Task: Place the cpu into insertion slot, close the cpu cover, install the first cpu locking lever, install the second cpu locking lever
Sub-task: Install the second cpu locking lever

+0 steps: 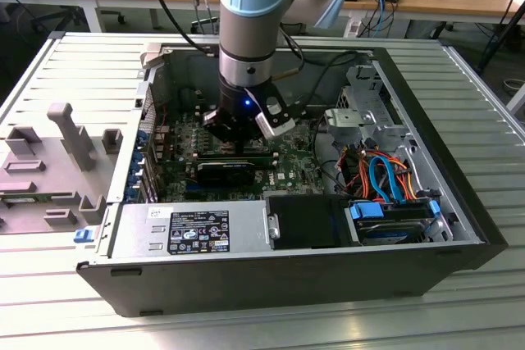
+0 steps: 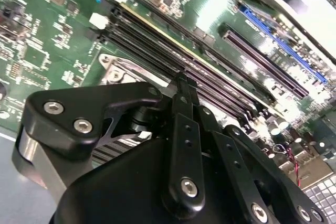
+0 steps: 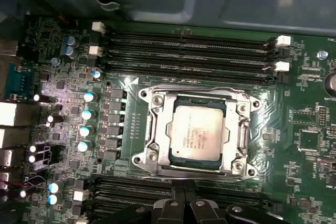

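Item one, the largest: the open computer case (image 1: 459, 227) lying on its side on my slatted metal table (image 1: 82, 71), interior facing up so the arm can reach straight down into it. Item two: the arm (image 1: 250, 14), which I have descending vertically into the middle of the case, its pincer (image 1: 236, 133) low over the board. In both wrist views the black fingertips (image 3: 184, 199) sit pressed together with nothing between them, so I log the pincer as closed and empty. Item three: the green motherboard (image 3: 310, 108), flat on the case floor. Item four: the insertion slot (image 3: 197, 132), with the cpu cover (image 3: 157, 103) lying down flat around it; I judge the frame lowered, though I cannot tell from here whether either locking lever is latched. Item five: the cpu (image 3: 195, 134), seated square in the slot, silver top showing through the cover's window. Surroundings: rows of long black memory slots (image 3: 189, 45) flank the socket on two sides, and the fingertips hang over the row just beside it; bundled cables (image 1: 385, 174) and a drive cage (image 1: 361, 112) crowd the exterior view's right of the case, apart from the socket.
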Available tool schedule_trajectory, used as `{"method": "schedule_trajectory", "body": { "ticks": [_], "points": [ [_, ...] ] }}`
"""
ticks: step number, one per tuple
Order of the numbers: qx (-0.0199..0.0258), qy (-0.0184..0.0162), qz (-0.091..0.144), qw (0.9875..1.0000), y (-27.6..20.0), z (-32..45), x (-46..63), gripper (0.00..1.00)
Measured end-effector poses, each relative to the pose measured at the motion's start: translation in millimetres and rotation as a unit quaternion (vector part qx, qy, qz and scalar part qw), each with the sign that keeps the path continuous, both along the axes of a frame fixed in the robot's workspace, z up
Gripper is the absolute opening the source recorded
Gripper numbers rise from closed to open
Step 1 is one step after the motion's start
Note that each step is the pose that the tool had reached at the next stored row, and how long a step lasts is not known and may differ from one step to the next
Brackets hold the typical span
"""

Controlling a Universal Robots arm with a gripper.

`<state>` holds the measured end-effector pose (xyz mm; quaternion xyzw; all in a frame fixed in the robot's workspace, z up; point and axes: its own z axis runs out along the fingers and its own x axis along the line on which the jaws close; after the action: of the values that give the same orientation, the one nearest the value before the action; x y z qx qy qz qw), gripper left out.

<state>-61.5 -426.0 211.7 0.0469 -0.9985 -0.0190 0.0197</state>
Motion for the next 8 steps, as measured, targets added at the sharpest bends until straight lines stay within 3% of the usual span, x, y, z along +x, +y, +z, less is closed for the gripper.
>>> {"method": "schedule_trajectory", "body": {
  "ticks": [4,8],
  "points": [
    [-0.0002,-0.0006,0.0,1.0,0.1,-0.2,-2.2,0.11],
    [-0.0001,-0.0021,0.0,1.0,0.0,4.7,-3.1,0.11]
  ]
}}
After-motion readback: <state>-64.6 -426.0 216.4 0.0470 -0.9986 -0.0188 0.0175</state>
